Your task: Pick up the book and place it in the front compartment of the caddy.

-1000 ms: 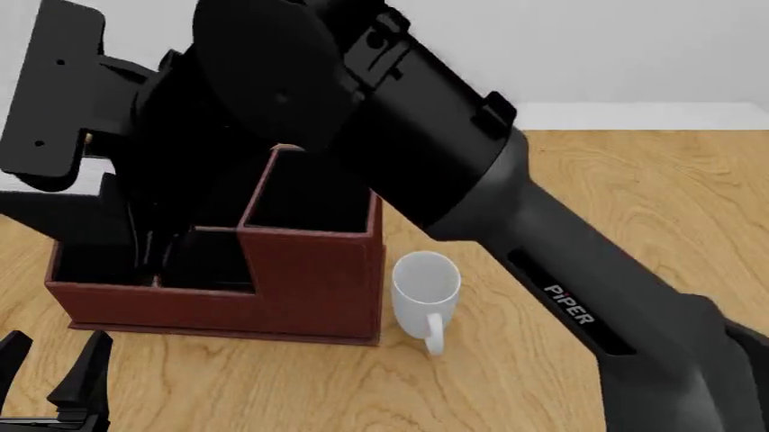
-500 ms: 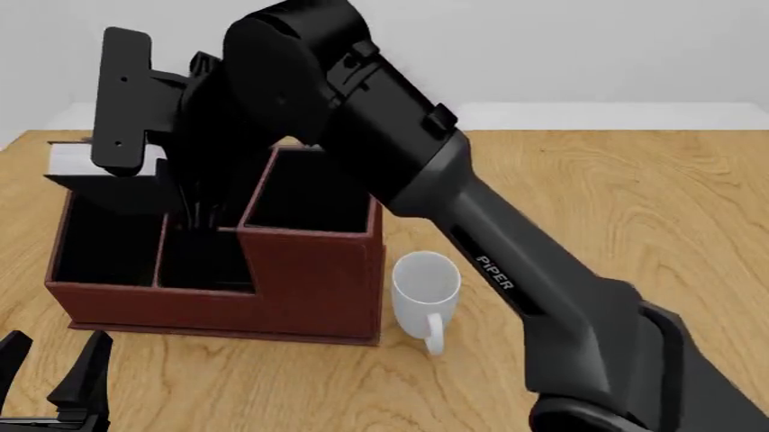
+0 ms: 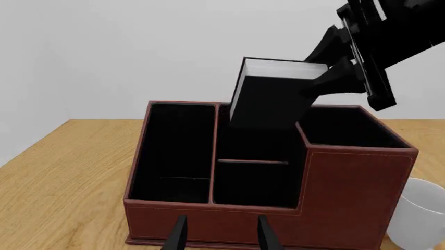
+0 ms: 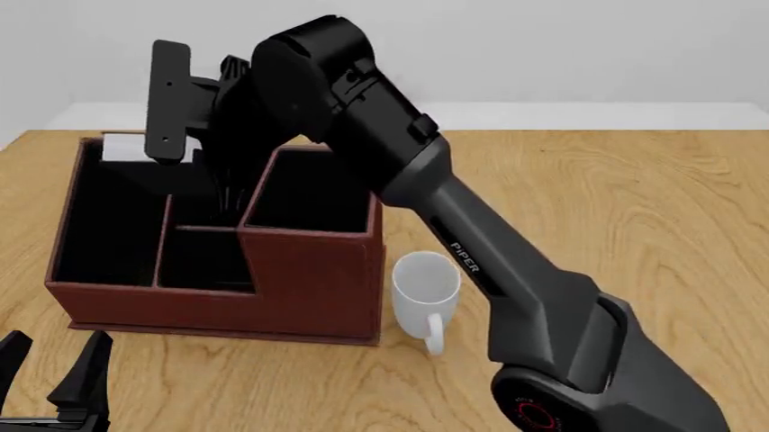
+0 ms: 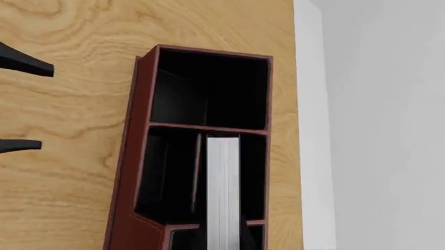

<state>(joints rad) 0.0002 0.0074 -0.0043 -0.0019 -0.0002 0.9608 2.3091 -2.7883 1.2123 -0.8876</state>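
The reddish-brown caddy (image 4: 315,281) stands on the table left of centre, its black compartments also open to the left wrist view (image 3: 351,194) and the right wrist view (image 5: 129,156). My right gripper (image 3: 325,78) is shut on the black book (image 3: 268,99), holding it tilted with its white page edge (image 4: 125,146) up. The book hangs over the caddy's middle section, its lower end near rim level; its page edge shows as a pale strip (image 5: 222,192). My left gripper (image 4: 54,376) rests open and empty in front of the caddy's near wall (image 3: 221,239).
A white mug (image 4: 426,288) stands just right of the caddy's tall corner section, also seen in the left wrist view (image 3: 425,213). The right arm's long black link crosses above the mug and the caddy's right side. Bare wooden table stretches to the right.
The right arm has swung away from the camera, carrying the book rightward from beyond the caddy's left edge to above its middle. The left gripper has not moved.
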